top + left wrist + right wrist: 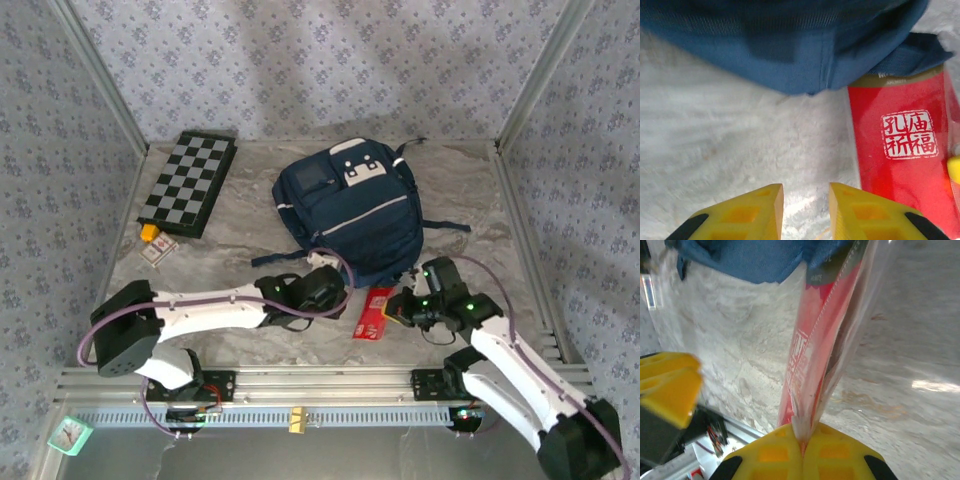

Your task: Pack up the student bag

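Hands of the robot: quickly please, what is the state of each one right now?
Left hand: open a little, holding nothing.
Right hand: closed on the edge of the red packet.

matt cloth student bag (350, 205), glossy plastic-wrapped red packet (374, 312), smooth marbled table (240, 250)

The left arm of white shells and black joints (215, 305) lay low and nearly flat, its elbow folded back at the far left and its forearm reaching toward the middle. The left gripper (806, 202), two yellow plastic fingers, pointed forward with the jaws a narrow gap apart and nothing between them. The matching right arm (520, 365) was bent sharply at its elbow by the near right corner. The right gripper (802, 445) was pressed together on the edge of a flat red packet in clear wrap (812, 340).
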Controlling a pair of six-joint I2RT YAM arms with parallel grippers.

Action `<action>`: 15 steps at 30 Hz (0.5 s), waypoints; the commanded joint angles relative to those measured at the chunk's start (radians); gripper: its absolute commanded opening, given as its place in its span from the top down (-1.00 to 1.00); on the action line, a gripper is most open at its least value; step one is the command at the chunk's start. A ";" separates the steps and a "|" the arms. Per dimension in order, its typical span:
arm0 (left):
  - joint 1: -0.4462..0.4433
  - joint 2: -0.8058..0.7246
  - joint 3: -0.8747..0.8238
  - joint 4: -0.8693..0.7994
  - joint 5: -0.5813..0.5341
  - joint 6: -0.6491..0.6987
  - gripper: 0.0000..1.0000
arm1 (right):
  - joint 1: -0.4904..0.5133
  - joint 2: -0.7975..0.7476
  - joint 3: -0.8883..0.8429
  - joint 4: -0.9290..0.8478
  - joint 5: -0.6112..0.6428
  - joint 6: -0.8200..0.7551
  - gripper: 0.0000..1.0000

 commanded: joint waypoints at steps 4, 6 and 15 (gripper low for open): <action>0.059 -0.037 0.128 -0.141 -0.116 0.402 0.29 | -0.184 -0.020 0.166 -0.241 -0.052 -0.129 1.00; 0.090 -0.033 0.149 -0.116 -0.105 0.485 0.21 | -0.218 0.001 0.213 -0.276 -0.067 -0.160 1.00; 0.173 0.118 0.310 -0.055 -0.085 0.770 -0.23 | -0.309 0.089 0.408 -0.353 -0.047 -0.258 1.00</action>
